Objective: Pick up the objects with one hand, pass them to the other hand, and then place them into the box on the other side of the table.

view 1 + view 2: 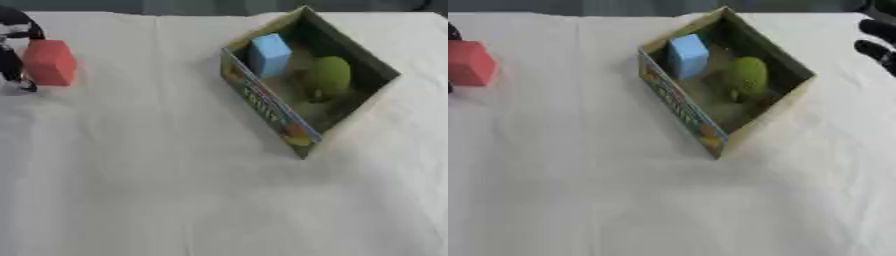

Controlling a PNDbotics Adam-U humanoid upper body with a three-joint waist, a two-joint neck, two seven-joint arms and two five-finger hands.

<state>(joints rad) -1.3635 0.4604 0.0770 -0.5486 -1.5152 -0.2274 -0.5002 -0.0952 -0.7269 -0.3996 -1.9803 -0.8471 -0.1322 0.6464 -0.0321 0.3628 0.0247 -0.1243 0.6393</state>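
One red block (49, 62) against left hand (14, 37), box (262, 107) well apart

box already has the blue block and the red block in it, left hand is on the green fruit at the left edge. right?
Not quite: the colours are swapped. The left eye view shows the box holding the blue block and the green fruit, while the left hand at the left edge is on the red block.
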